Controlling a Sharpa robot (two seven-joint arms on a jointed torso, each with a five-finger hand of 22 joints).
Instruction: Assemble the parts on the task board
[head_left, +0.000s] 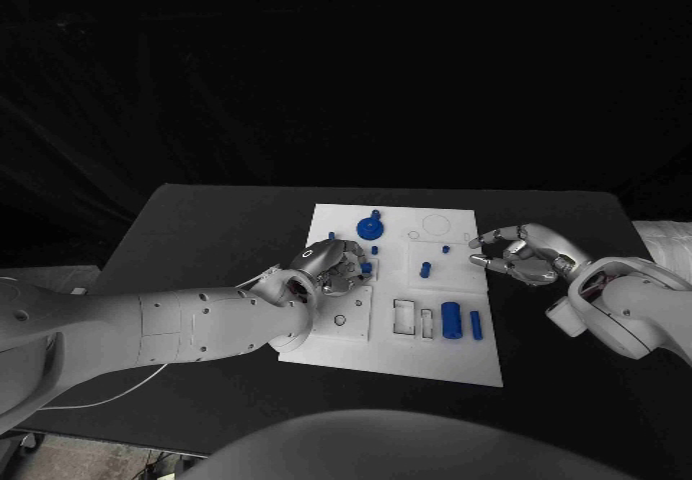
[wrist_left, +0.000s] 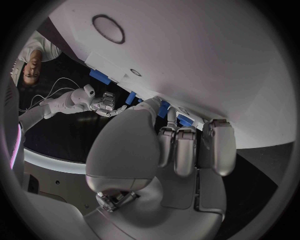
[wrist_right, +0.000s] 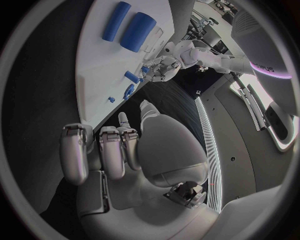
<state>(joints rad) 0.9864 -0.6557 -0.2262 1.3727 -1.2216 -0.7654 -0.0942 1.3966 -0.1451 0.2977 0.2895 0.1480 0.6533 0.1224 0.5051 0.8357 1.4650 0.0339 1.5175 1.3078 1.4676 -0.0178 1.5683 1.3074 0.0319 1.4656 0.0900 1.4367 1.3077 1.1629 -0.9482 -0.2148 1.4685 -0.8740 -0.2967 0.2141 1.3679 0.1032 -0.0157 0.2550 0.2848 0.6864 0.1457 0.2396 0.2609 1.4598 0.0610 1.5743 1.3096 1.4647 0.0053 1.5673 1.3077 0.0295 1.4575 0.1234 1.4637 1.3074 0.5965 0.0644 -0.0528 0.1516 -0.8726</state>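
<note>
Lying nearest on the task board (head_left: 433, 365): two blue cylinders (head_left: 453, 320), likely light, stiff, slippery; best pinched mid-length. Farther back, left hand (head_left: 335, 265) is curling over a small blue part (head_left: 366, 267), grip unclear. Right hand (head_left: 522, 255) is hovering beside the board over the worktop (head_left: 202, 230), fingers parted, holding nothing.

I count one white task board (head_left: 433, 355) on one black table (head_left: 202, 230). Blue parts visible on it: seven, namely one round knobbed piece (head_left: 374, 228), four small pegs, and two lying cylinders (head_left: 451, 319). Two hands are present.
</note>
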